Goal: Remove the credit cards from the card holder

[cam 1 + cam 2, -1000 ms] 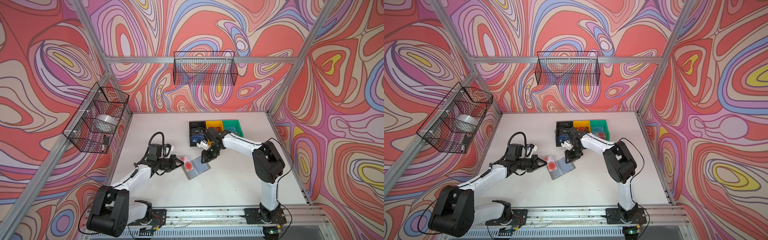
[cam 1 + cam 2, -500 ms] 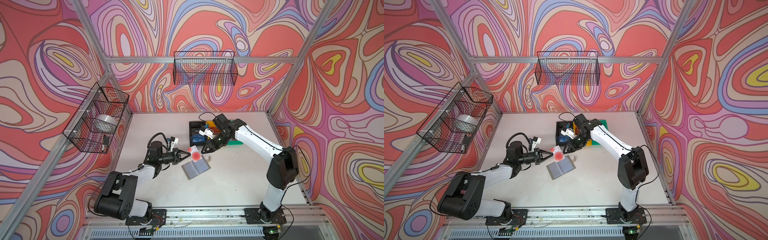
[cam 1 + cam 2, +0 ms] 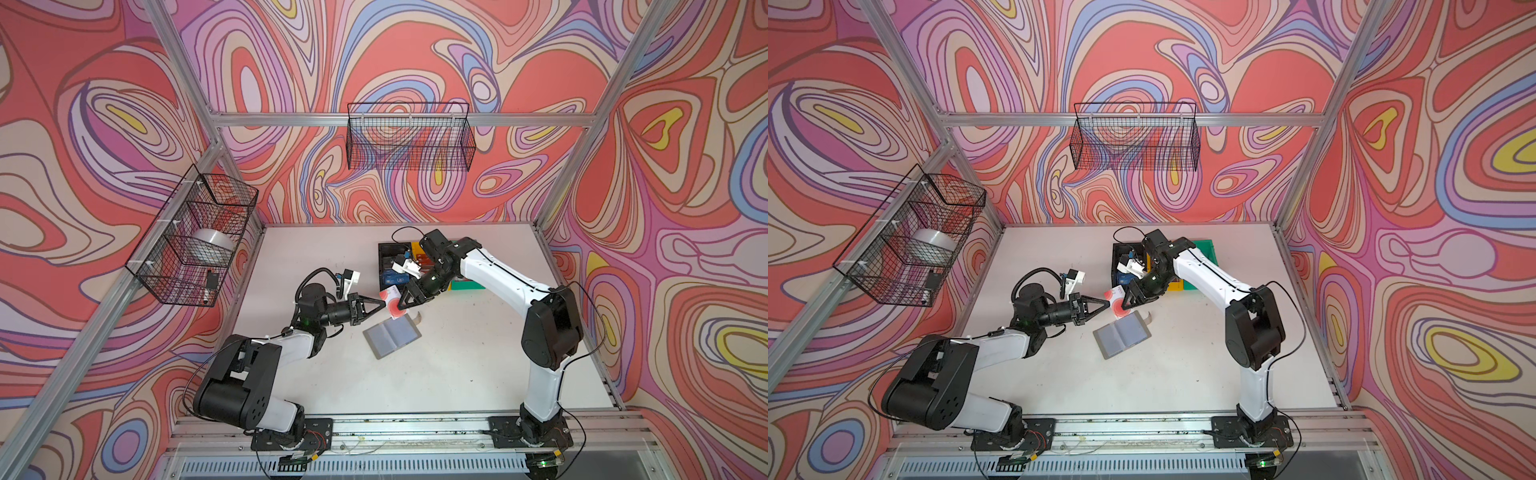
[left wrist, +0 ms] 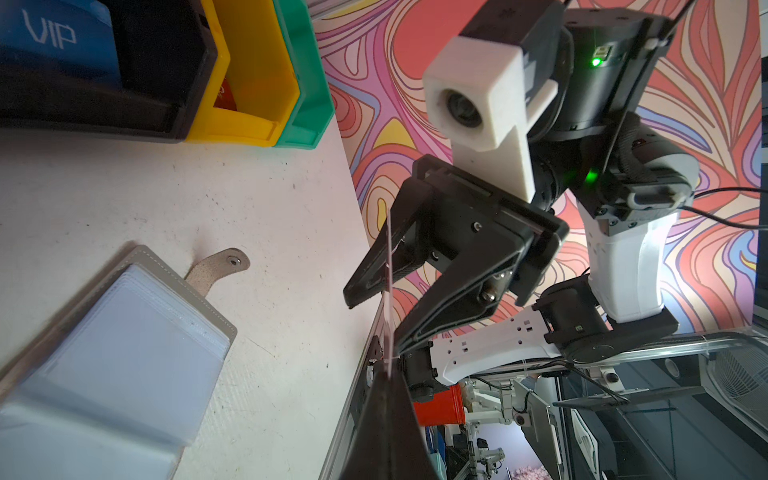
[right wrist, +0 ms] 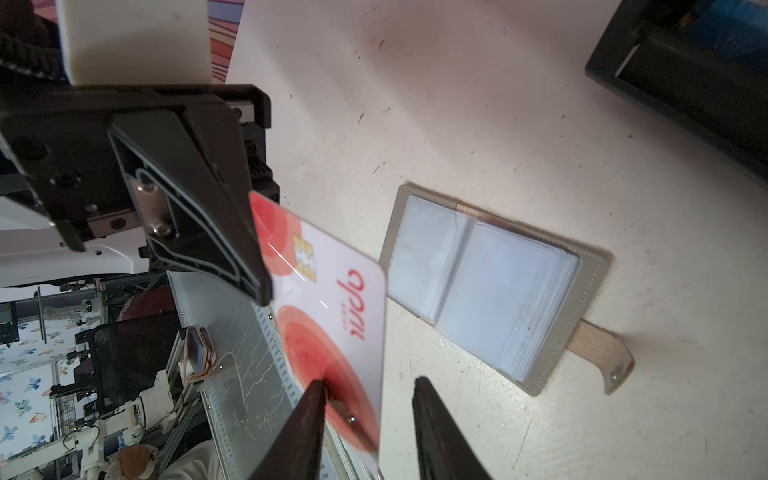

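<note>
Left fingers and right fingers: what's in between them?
A pale card with red discs, clearest in the right wrist view: the left fingers pinch one end, the right fingers straddle the other.

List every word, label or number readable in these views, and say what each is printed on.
"VIP": white letters on the blue card in the black bin.
"opni" (uncertain reading): red stylised word on the pale card; the tiny line beside it is too small to read.
The red card in the yellow bin has a pale mark, mostly hidden and unreadable.
Nothing else is legible.
</note>
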Robot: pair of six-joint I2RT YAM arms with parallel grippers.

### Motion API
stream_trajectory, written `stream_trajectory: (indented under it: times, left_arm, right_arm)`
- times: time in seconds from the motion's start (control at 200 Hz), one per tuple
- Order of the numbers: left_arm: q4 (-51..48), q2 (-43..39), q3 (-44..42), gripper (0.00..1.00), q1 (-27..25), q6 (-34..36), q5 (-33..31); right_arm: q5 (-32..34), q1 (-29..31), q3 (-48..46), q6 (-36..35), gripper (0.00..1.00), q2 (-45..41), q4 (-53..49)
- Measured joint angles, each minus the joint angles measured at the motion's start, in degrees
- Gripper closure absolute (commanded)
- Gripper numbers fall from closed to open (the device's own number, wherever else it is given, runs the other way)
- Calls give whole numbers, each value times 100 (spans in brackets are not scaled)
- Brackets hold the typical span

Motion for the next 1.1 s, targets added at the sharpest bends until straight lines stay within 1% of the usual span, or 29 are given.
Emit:
stream_trajectory:
  times: [0.09,0.18,0.255,0.346,0.411,0.441,0.536,0.631,0.671,0.736,0.816,0.907,0.972,1.102]
  left_arm:
    - [-28,0,0,100,0,35,-15]
    - [-72,0,0,100,0,59,-31]
    - [-118,0,0,89,2,85,-37]
    - [-240,0,-17,81,2,155,-103]
    - [-363,-4,-39,73,0,243,-101]
    - [-426,-7,-44,71,0,291,-101]
    - [-831,-76,-66,70,0,527,-109]
    - [-1637,-297,-59,70,0,994,-210]
    - [-2100,-428,-42,70,0,1263,-280]
    - [-2881,-623,57,70,0,1683,-415]
    - [-3775,-824,297,69,-2,2151,-595]
    - [-4411,-968,573,70,-4,2509,-765]
    - [-4723,-1012,710,69,-4,2699,-859]
    - [-5104,-1016,791,70,-4,2898,-999]
  right_arm:
    - [-129,0,31,-39,74,0,-13]
    - [-236,0,31,-90,82,0,-11]
    - [-282,-7,31,-101,90,0,-11]
    - [-442,-13,33,-153,100,-2,-31]
    - [-470,2,39,-195,100,-4,-72]
    - [-468,9,42,-225,100,-4,-103]
    - [-472,-4,175,-527,100,0,-420]
    - [-369,-26,450,-977,100,2,-828]
    - [-199,-37,562,-1143,100,0,-964]
    - [334,-39,664,-1366,100,-11,-1121]
    - [1287,-68,728,-1657,100,-24,-1353]
    - [2391,-205,752,-2033,100,-35,-1558]
    - [3112,-501,896,-2247,100,-22,-1709]
    - [4140,-1340,1550,-2673,100,61,-1810]
